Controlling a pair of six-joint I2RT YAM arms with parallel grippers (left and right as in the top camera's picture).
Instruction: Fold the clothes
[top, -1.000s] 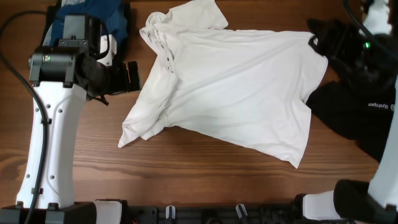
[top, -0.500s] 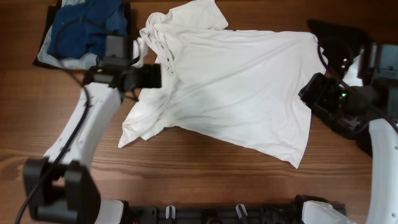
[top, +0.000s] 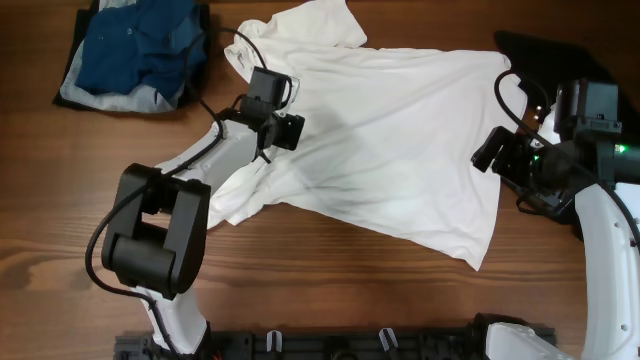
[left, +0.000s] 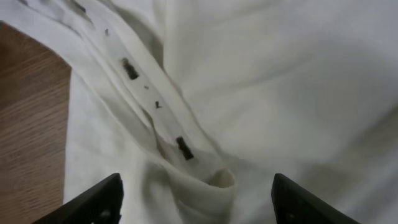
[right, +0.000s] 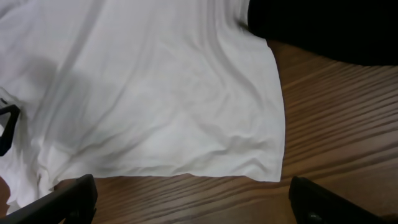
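While the white shirt (top: 400, 130) lies spread and rumpled across the middle of the wooden surface (top: 300, 290), the left pincer (top: 288, 130) hovers open over its neck end at ten o'clock, and the right pincer (top: 492, 155) stands open at its three o'clock edge.

The left arm (top: 160, 230) was bent at its elbow and reached up toward the middle. The left gripper (top: 283, 128) at its end pointed to the right and tipped down, with its two fingers (left: 93, 199) wide apart. The right arm (top: 600, 220) came up along the right side and bent inward, and the right gripper (top: 488, 152) pointed left and down, its jaws wide apart too.
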